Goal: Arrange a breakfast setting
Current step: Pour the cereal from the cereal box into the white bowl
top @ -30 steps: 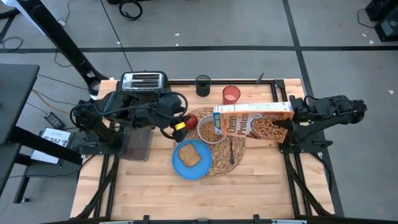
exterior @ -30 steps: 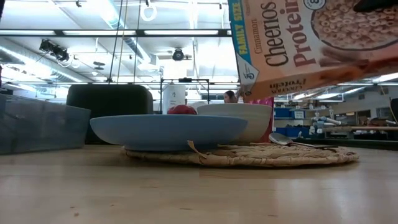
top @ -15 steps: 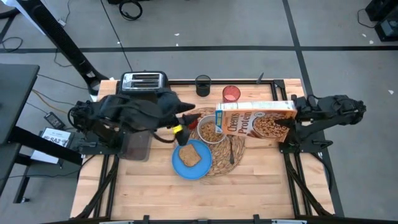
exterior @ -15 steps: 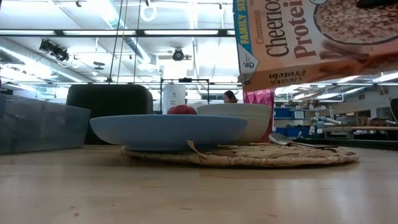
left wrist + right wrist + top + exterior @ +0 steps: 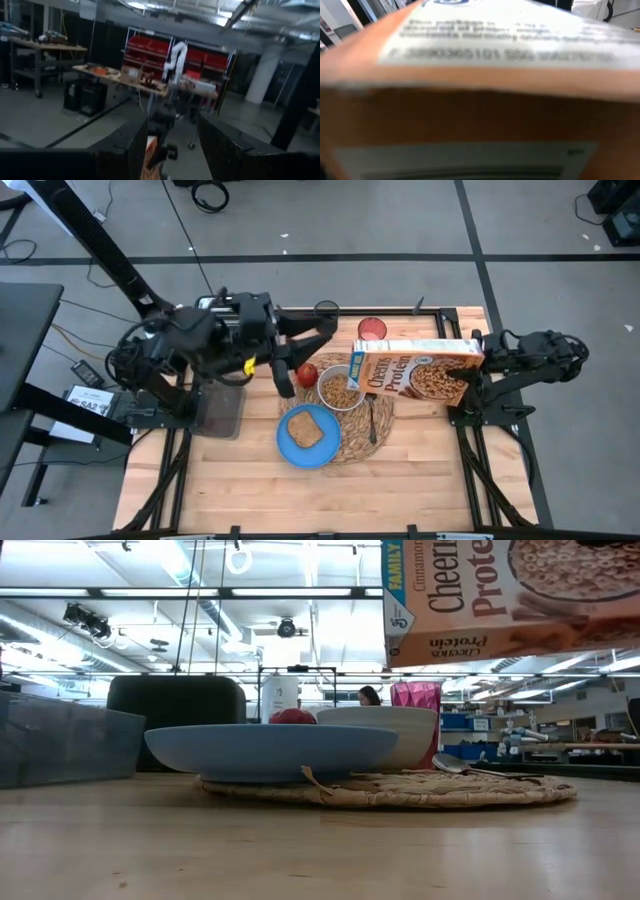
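Observation:
A round straw placemat (image 5: pixel 358 435) carries a blue plate (image 5: pixel 290 448) with a toast slice (image 5: pixel 303 427), a white bowl (image 5: pixel 340 390) of brown cereal and a metal spoon (image 5: pixel 372 420). A red apple (image 5: pixel 306 373) sits at the mat's far left rim. A translucent red cup (image 5: pixel 372 329) stands behind the mat. My right gripper (image 5: pixel 468 370) is shut on a cereal box (image 5: pixel 415 370) held on its side above the mat; the box also shows in the low view (image 5: pixel 510 595). My left gripper (image 5: pixel 322 330) is raised above the table's far side, open and empty, as the left wrist view (image 5: pixel 172 150) shows. My right gripper holds the cereal box by its end toward the table's right (image 5: pixel 458 375), one dark finger lying on the upward front face. The fingers come level from the table's right, along the box. The box is lifted clear, lying about level. The box itself (image 5: pixel 480 90) fills the right wrist view.
A toaster (image 5: pixel 215 304) at the far left is largely under my left arm. A black cup (image 5: pixel 327 310) stands at the far edge. A grey bin (image 5: pixel 220 412) sits on the left. Bare wood lies along the near edge.
My left gripper has risen from beside the apple and swung toward the far edge, now pointing level; the apple stays at the mat's rim. My right gripper has lifted the cereal box, drawn it toward the table's right away from the bowl, and tipped it more level.

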`<state>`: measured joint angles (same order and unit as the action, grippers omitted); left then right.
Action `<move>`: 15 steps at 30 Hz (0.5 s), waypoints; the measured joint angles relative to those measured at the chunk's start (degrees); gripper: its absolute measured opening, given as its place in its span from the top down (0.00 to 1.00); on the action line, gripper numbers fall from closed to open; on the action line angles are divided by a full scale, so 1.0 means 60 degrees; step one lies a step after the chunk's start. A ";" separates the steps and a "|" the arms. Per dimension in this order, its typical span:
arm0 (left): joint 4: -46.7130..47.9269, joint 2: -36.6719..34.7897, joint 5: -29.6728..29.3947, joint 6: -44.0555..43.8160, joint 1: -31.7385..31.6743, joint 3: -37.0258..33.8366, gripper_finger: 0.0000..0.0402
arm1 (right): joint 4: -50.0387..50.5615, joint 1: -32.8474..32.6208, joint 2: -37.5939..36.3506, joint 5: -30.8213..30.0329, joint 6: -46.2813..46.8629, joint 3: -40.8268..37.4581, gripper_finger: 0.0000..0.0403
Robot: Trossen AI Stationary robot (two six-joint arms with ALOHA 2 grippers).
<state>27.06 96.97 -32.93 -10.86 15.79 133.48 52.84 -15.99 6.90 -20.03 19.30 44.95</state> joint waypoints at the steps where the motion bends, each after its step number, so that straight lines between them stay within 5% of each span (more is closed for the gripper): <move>1: -0.0128 0.0000 0.0027 0.0000 -0.0047 0.0002 0.55 | -0.0057 0.0000 0.0000 0.0000 -0.0018 0.0000 0.42; 15: -0.1449 -0.0093 0.0045 0.0631 -0.0106 -0.0002 0.45 | -0.0952 0.0000 0.0000 -0.0178 -0.0303 -0.0004 0.42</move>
<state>18.36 96.41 -32.66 -7.08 15.16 133.47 47.13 -15.99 6.90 -21.10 17.48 44.93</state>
